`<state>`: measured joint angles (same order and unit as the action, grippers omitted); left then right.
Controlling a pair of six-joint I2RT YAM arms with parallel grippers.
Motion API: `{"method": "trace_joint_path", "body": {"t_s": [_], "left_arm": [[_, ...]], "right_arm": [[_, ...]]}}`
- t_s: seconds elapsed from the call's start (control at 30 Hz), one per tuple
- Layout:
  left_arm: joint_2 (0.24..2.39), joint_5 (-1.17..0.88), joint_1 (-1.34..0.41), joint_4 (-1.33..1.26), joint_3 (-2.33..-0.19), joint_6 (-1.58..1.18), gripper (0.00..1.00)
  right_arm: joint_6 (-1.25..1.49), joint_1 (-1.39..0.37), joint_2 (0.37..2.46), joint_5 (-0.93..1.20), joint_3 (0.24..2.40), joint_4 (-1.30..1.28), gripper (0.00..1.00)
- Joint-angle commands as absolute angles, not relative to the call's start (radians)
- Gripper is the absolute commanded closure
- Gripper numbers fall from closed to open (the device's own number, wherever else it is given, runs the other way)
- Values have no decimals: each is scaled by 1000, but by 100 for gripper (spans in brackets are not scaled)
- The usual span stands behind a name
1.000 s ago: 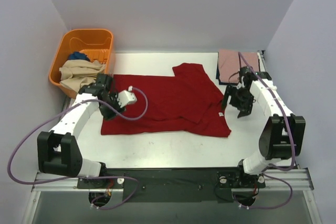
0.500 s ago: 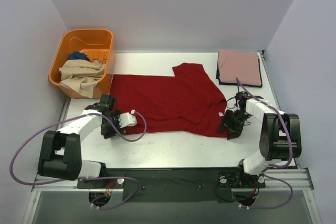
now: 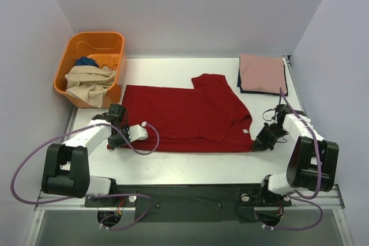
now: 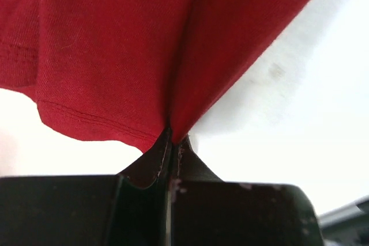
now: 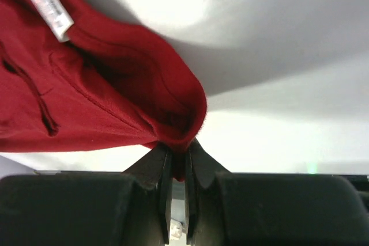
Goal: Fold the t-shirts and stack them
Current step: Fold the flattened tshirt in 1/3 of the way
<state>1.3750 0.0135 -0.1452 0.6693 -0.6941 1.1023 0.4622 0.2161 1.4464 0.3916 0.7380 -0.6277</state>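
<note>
A dark red t-shirt [image 3: 184, 113] lies spread across the middle of the white table [image 3: 190, 162]. My left gripper [image 3: 115, 140] is shut on its near left corner; in the left wrist view the red cloth [image 4: 115, 44] runs into the pinched jaws of that gripper [image 4: 173, 136]. At the shirt's near right corner my right gripper [image 3: 258, 144] is shut on a bunched fold by the neck label [image 5: 51, 7]; the red fold [image 5: 173, 125] sits between the jaws of the right gripper [image 5: 179, 156]. A folded dusty pink t-shirt [image 3: 262, 73] rests on a navy one [image 3: 241, 87] at the back right.
An orange basket [image 3: 92, 44] stands at the back left with a beige shirt [image 3: 86, 79] and a blue one [image 3: 86, 60] in it. Purple cables [image 3: 23, 165] loop from both arms. Grey walls close in the table on three sides.
Both grippers came down to the shirt's near corners and shut on the cloth. The shirt's near edge has been drawn straighter and a little toward me.
</note>
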Motion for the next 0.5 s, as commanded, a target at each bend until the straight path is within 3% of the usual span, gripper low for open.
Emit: {"method": "trace_joint_path", "body": {"t_s": [0.0,0.23,0.27,0.33,0.4,0.47], "left_arm": [[1347,31,-130,986,-744,1095,100],[1339,104,-133,1026,-681,1098,100],[1344,95,-133,1020,-683,1092,83],[1348,74,-137,1008,-713,1089,61],[1362,49,-140,1009,-771,1088,49],[1382,28,-152,1019,-845,1092,41]], "right_arm": [[445,222,1375,373,732,-794,100],[460,222,1339,342,716,-874,98],[457,222,1354,348,719,-873,94],[430,227,1417,366,730,-867,87],[414,236,1488,383,739,-858,83],[413,239,1546,376,756,-856,57]]}}
